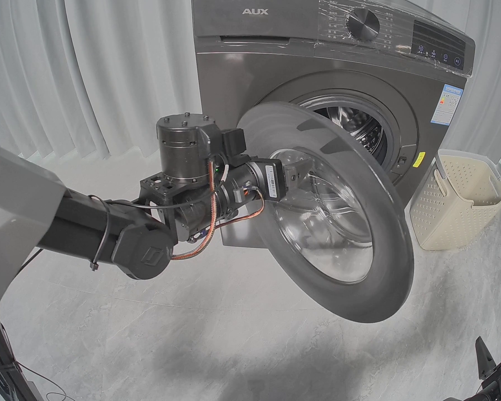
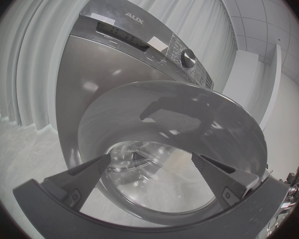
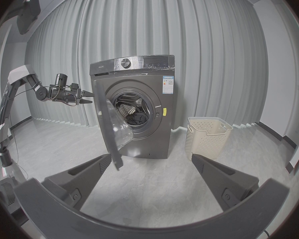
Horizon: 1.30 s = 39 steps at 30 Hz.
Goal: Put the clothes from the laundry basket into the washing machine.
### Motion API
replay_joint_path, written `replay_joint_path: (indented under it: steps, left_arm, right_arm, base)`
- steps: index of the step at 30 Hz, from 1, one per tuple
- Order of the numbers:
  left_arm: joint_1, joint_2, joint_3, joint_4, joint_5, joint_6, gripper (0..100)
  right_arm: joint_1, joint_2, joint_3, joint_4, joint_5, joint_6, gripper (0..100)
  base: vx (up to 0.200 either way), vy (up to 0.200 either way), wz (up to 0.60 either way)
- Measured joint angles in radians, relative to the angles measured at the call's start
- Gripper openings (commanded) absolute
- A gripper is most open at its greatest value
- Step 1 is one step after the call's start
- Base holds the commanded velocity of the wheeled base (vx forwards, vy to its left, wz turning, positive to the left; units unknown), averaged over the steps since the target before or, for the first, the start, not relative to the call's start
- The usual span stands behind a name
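My left tool, jaws spread wide, hovers just beside the open door, basket at three o'clock.

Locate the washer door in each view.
Head view: door mid-picture, swung open toward the camera.
Left wrist view: door close up, just beyond the left gripper.
Right wrist view: door edge-on, hanging beside the drum opening.
Shared landmark: the dial above the door.

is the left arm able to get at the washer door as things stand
Likely yes: the left pincer hangs open right at the outer face of the open door, with nothing between them.
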Motion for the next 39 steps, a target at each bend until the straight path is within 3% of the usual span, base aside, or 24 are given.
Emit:
replay_joint_path:
  steps: [10,19,22,35,39]
  left_arm:
    - [-0.002,0.076,-0.108,0.003,0.022,-0.007,100]
    - [0.024,0.152,-0.243,0.004,0.134,-0.016,100]
    - [0.028,0.163,-0.248,0.0,0.139,-0.035,100]
    - [0.032,0.164,-0.275,0.008,0.21,-0.043,100]
    - [0.039,0.173,-0.288,0.0,0.221,-0.064,100]
  right_arm:
    - [0.0,0.0,0.0,0.0,0.0,0.0,100]
    - [0.0,0.0,0.0,0.0,0.0,0.0,100]
    - [0.0,0.0,0.0,0.0,0.0,0.0,100]
    - [0.0,0.0,0.0,0.0,0.0,0.0,100]
    - [0.0,0.0,0.0,0.0,0.0,0.0,100]
  base:
    - [0.0,0.0,0.0]
    - [0.0,0.0,0.0]
    - [0.0,0.0,0.0]
    - [0.0,0.0,0.0]
    - [0.0,0.0,0.0]
